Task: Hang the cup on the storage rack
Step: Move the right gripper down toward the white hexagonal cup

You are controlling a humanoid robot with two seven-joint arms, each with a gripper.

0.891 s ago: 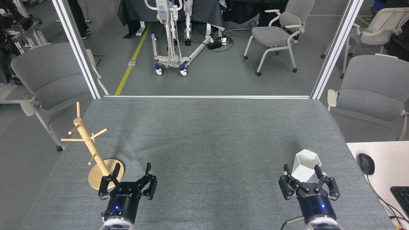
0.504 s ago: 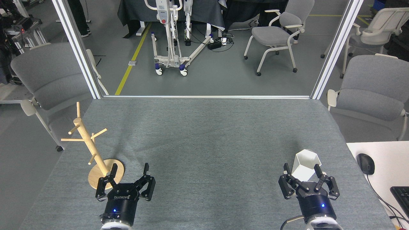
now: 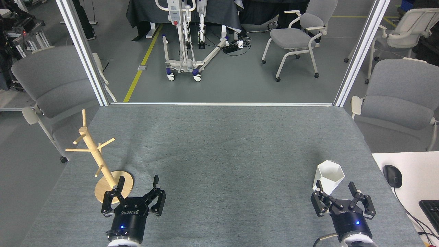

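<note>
Wood, far left: one storage rack (image 3: 99,161) stands upright on the grey surface (image 3: 219,144), near its left edge; one slim post, one round disc base; six pegs can be counted, slanting off the post.
Left tool: one, black, the left tool (image 3: 137,183), fingers spread wide and released, nothing between them; its left finger overlaps the near edge of the rack's disc base in this view, whether it touches cannot be told.
Surface: one, covered in grey felt-like cloth; the wide middle between the two tools is bare cloth.
Cup: one white cup (image 3: 328,175), faceted, upright on the surface at the right, mouth open upward; well apart from the rack, on the opposite side of the surface; not on any peg.
Right tool: one, black, the right tool (image 3: 336,188), fingers spread and released; it sits just on the near side of the cup, its left fingertip overlapping the cup's lower wall in this view; the cup is not gripped.
In the way: between cup and rack nothing but cloth.
Around, right: one white desk (image 3: 408,171) beside the surface, with one black mouse (image 3: 392,175) and the corner of one black keyboard (image 3: 431,209).
Around, beyond: four grey chairs; two metal posts at the far corners; one wheeled white stand (image 3: 187,41) on the floor.
</note>
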